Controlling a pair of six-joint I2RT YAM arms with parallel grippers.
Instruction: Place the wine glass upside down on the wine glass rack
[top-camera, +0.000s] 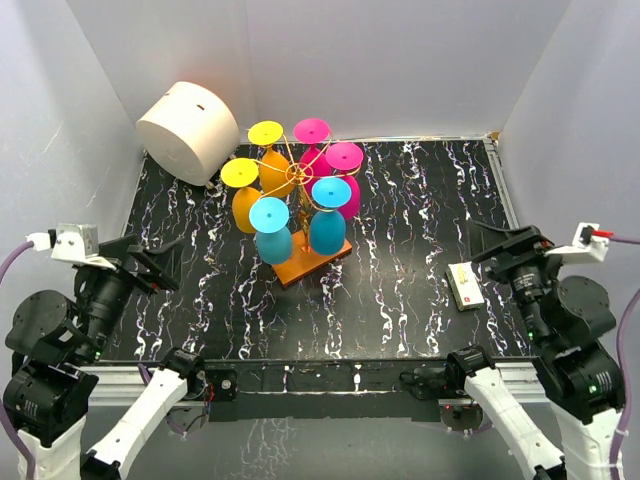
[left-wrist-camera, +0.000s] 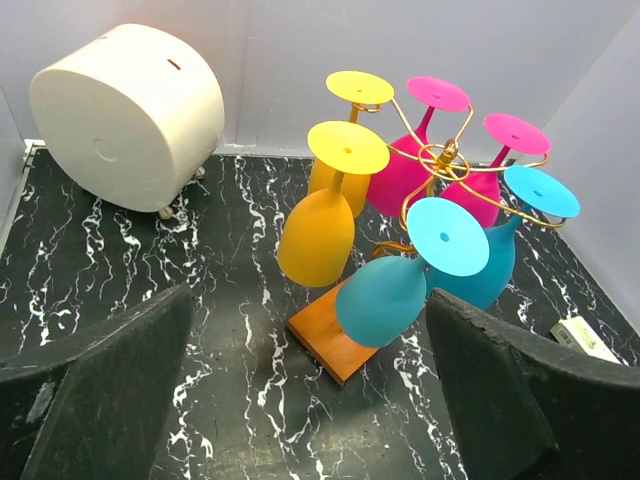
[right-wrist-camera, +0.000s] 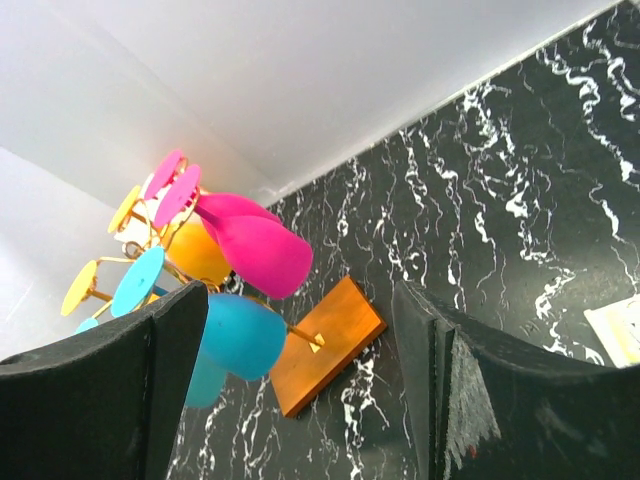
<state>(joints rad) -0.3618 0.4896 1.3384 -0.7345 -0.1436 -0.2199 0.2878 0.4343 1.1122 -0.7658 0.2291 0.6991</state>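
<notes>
The wine glass rack (top-camera: 298, 176) is a gold wire stand on an orange-brown wooden base (top-camera: 312, 264) at the middle back of the table. Several wine glasses hang upside down from it: yellow-orange ones (top-camera: 246, 205), pink ones (top-camera: 345, 160) and blue ones (top-camera: 271, 233). The left wrist view shows the same rack (left-wrist-camera: 441, 160) with a blue glass (left-wrist-camera: 385, 296) nearest. My left gripper (top-camera: 158, 263) is open and empty, well to the left of the rack. My right gripper (top-camera: 497, 250) is open and empty, far to the right. The base (right-wrist-camera: 330, 342) shows between the right fingers (right-wrist-camera: 440, 380).
A large white cylinder (top-camera: 188, 132) lies on its side at the back left, close to the yellow glasses. A small white box (top-camera: 463, 286) lies on the black marbled table (top-camera: 400, 220) in front of my right gripper. White walls close in the back and sides.
</notes>
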